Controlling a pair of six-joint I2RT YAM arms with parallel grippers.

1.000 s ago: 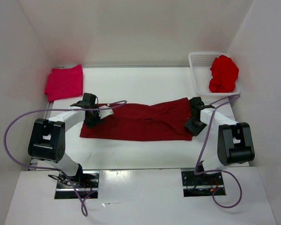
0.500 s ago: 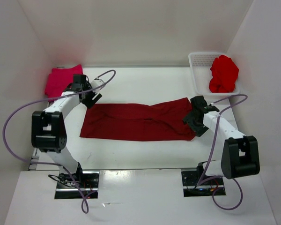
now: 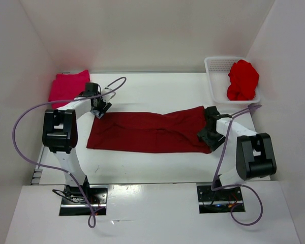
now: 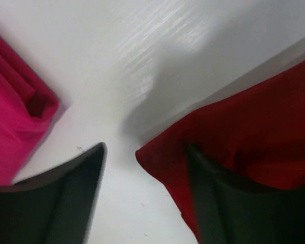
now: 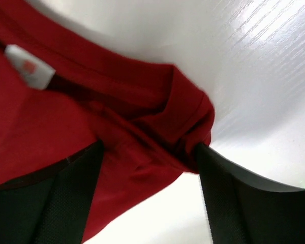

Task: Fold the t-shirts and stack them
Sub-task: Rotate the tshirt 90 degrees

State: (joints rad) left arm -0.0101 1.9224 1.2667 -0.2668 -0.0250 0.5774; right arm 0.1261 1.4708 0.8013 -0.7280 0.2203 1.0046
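**Q:** Where does the folding stand?

**A:** The maroon t-shirt (image 3: 150,132) lies in a long band across the middle of the frame on the white table (image 3: 152,91). It appears folded lengthwise but not yet end over end. The pink t-shirt (image 3: 69,89) sits folded at upper left. The bright red t-shirt (image 3: 242,80) is heaped in the basket (image 3: 216,66) at upper right.

**Q:** And the arms?

**A:** The left gripper (image 3: 99,109) hangs at the band's upper-left corner with its jaws wide, one finger over cloth and one over bare table. The right gripper (image 3: 208,134) straddles the bunched collar end at right, equally wide, with cloth between its fingers but unclamped.

**Q:** What does the next move call for?

**A:** Likely each gripper must pinch its end of the band, then one end gets carried over the other.

**Q:** Is there any writing?

**A:** There is only a small white tag (image 5: 29,72) near the collar, and its reddish mark is too blurred to read.
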